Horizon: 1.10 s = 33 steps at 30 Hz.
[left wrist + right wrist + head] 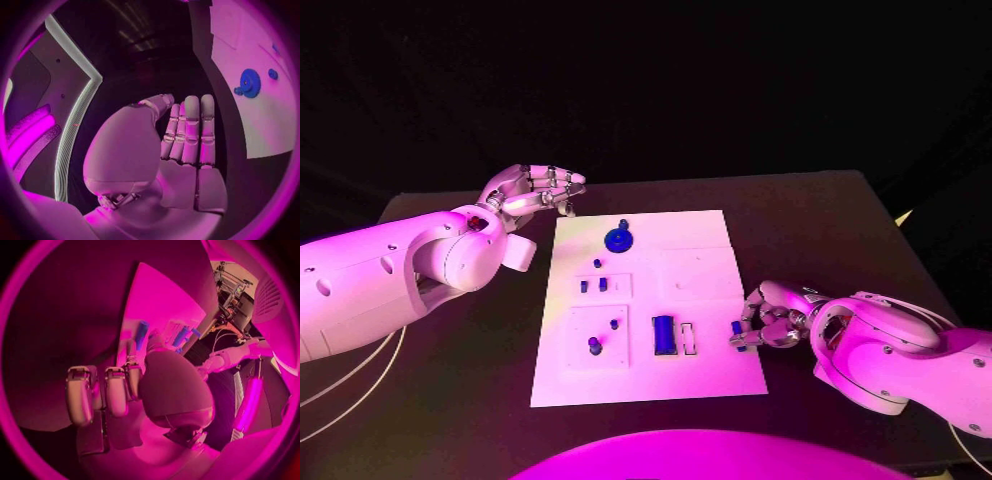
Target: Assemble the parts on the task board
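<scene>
Nearest the camera, the white rectangular task board [704, 375] lies in the middle of the black tabletop [834, 220], its long sides running from the near edge toward the far edge. At the board's right edge, toward its near corner, the right hand [764, 322] rests with its fingers curled in around a small blue peg-like part [737, 329], which it pinches upright just at the board's rim. Just beside that, further in on the board, a dark blue rectangular block [664, 334] sits in a slot, with a narrow white-framed slot [688, 338] between it and the pinched part. Toward the board's left near corner a small blue rounded piece [594, 345] stands on a raised square panel, and a tiny blue pin [616, 324] lies near it. Two short blue pegs [593, 285] stand in a smaller panel toward the middle of the left edge. Close to the far edge a round blue gear [619, 238] lies flat. Beyond the board's far left corner, the left hand [535, 190] hangs above the tabletop, well apart from the parts, its fingers together and loosely bent with nothing in them.
</scene>
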Each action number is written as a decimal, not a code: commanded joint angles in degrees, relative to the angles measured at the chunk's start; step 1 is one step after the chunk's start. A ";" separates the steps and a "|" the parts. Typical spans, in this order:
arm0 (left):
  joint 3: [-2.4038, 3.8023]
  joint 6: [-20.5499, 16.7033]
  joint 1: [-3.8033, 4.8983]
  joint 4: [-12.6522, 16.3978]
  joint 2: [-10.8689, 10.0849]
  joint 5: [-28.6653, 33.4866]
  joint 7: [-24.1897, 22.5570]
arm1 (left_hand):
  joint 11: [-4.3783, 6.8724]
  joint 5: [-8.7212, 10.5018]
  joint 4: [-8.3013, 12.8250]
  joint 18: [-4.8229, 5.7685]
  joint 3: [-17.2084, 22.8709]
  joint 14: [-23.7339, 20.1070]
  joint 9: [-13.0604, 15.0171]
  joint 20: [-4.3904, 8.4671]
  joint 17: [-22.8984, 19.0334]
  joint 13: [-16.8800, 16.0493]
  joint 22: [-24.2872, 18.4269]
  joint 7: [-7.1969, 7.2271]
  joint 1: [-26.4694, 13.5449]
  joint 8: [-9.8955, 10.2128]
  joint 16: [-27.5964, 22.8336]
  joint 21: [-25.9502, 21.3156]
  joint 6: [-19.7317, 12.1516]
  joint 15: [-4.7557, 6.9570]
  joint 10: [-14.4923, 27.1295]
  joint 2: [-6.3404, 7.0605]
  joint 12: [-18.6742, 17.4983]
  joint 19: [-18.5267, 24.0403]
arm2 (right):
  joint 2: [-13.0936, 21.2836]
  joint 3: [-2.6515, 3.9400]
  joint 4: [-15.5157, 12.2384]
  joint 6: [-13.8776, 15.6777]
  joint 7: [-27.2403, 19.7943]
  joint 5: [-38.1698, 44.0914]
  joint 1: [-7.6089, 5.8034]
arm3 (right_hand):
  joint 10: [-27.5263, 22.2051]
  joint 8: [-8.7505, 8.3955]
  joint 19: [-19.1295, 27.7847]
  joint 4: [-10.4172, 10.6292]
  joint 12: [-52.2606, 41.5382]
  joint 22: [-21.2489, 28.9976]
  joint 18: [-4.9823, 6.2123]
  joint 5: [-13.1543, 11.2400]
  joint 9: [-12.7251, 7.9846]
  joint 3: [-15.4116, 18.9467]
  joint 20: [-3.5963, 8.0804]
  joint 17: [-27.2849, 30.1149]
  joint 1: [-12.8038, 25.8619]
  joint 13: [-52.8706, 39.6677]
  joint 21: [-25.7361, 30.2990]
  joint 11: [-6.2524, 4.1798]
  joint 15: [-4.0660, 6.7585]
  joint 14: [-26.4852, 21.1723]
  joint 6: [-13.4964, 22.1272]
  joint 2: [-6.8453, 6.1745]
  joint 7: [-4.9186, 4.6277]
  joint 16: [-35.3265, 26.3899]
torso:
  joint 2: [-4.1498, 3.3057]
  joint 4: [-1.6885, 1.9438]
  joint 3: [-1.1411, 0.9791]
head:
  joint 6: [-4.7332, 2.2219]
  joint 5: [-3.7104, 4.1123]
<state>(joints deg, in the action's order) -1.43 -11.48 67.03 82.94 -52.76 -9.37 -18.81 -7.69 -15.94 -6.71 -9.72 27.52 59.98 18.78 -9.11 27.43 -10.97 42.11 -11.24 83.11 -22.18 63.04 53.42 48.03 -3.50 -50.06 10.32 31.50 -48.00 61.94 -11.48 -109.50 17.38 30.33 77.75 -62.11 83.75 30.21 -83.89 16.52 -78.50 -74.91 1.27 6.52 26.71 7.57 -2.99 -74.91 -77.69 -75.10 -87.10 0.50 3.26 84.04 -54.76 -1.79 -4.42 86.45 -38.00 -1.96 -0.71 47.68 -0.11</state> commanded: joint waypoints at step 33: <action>0.04 1.04 0.03 0.20 -0.14 -0.49 -0.37 | 0.02 0.10 0.53 -0.76 0.06 -0.44 0.09 -0.04 0.08 0.10 -0.01 -0.11 -0.15 -0.40 0.31 -0.33 -0.59 0.03 0.43 -0.20 0.48 0.54 | -1.16 -0.08 -0.95 -0.41 2.00 -2.95 0.74 | -0.09 -0.93 -5.01 -2.40 1.52 -14.37 -0.72 3.94 2.81 -37.60 0.70 -8.04 0.85 -6.15 -0.37 -1.10 0.84 4.50 -0.16 -7.35 0.76 0.16 | 0.04 -0.02 0.05 | 0.08 -0.83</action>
<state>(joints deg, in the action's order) -1.43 -11.39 67.03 82.99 -52.94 -9.57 -18.72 -7.69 -15.94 -6.55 -9.72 27.68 59.98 18.78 -9.11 27.41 -10.92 42.11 -11.45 83.11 -22.38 63.03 53.42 47.82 -3.50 -50.07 10.32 31.75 -48.00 60.92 -11.18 -110.36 17.11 31.67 78.20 -61.68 83.77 28.87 -84.11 19.03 -76.85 -74.94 1.27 10.23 29.13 -25.14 -2.35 -74.95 -77.36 -74.95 -87.31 -0.75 4.25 84.12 -54.90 -8.96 -3.81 86.45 -37.95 -1.93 -0.66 47.77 -0.87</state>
